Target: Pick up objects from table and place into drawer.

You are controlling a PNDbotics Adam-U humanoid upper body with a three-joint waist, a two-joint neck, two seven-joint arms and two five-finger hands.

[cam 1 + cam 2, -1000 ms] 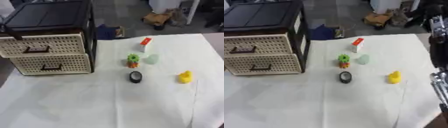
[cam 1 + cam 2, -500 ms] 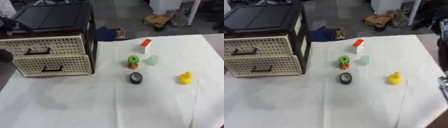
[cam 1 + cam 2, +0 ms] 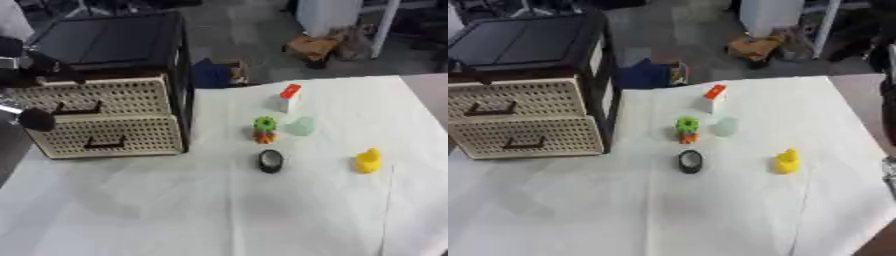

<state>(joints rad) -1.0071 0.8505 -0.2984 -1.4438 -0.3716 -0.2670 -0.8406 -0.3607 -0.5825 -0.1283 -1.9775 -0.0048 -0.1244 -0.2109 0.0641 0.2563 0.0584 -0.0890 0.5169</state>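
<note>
From the left eye, the left hand (image 3: 31, 75) is up by the drawer unit (image 3: 109, 117) at the counter's (image 3: 219, 210) left edge, dark shapes in front of the top drawer (image 3: 92, 97), and I can't tell how its fingers sit. Both drawers look closed, so nothing can go in yet, I'd say. The objects lie well apart from the unit: a white block with a red top (image 3: 289, 97), a green and orange toy (image 3: 263, 129), a pale translucent piece (image 3: 302, 126) just beside it, a dark round thing (image 3: 270, 160), and a yellow duck (image 3: 368, 160) off to the right. Over to the right eye: only dark arm parts at the right edge, so the right hand isn't showing. They all look small and light; the duck is probably rubbery, best pinched across its body, and the block taken by its flat sides.
</note>
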